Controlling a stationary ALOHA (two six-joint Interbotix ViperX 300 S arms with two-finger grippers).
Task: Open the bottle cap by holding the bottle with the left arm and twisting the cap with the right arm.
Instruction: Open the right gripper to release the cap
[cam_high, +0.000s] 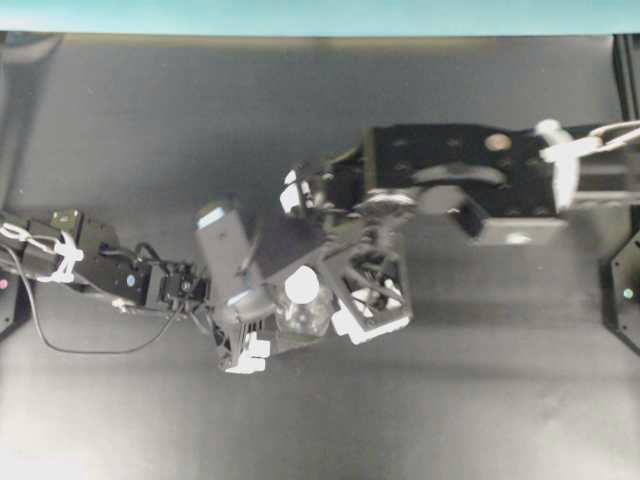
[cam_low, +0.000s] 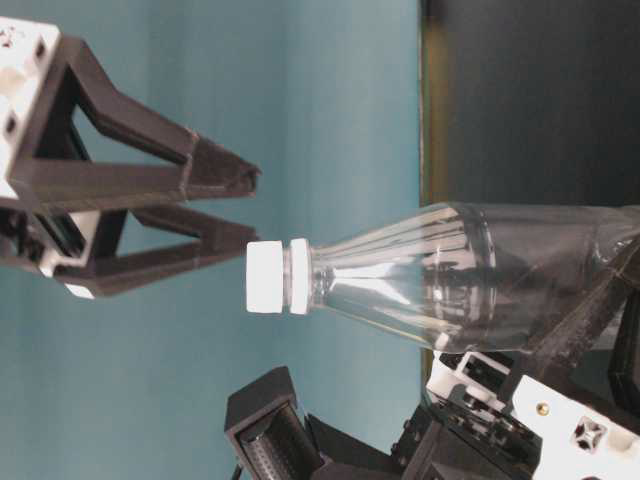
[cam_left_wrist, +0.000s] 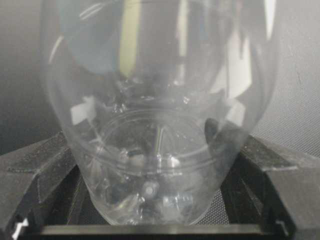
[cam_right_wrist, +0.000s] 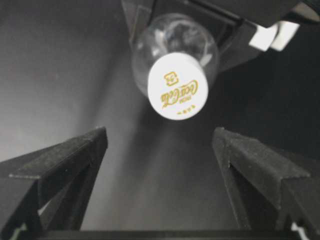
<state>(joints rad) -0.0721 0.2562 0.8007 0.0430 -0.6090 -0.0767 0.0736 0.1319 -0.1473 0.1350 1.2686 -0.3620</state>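
right end effector (cam_right_wrist: 160, 145) stands wide open with nothing between its fingers; the wrist view shows both dark fingertips well apart, one on each side of the frame, and the bottle cap (cam_right_wrist: 177, 86) beyond them, not touched. seen from table level, the lattice fingers (cam_low: 190, 240) end just short of the cap (cam_low: 267, 277), a little to one side of its axis.

the bottle cap is small, round and white, with gold lettering on its flat top and a collar ring behind it. it looks stiff enough to take a firm pinch, but smooth, so a grip across its side wall, fingers square on opposite sides, would be my choice over one near the top edge.

the bottle (cam_low: 440, 275) is clear, ribbed along its shoulder, and appears empty, so it should be very light and thin-walled, apt to dent or spin if squeezed unevenly. it is held off the worktop (cam_high: 150, 110) with its cap toward the right arm.

left end effector (cam_left_wrist: 160, 210) is closed on the bottle's lower body, its fingers (cam_left_wrist: 35, 170) pressed against each side of the base in its wrist view. from overhead the left arm (cam_high: 100, 265) comes in from the left and the right arm (cam_high: 450, 180) from the upper right, meeting at the bottle in the middle.

the cap still looks fully seated, so the twisting appears not yet begun.
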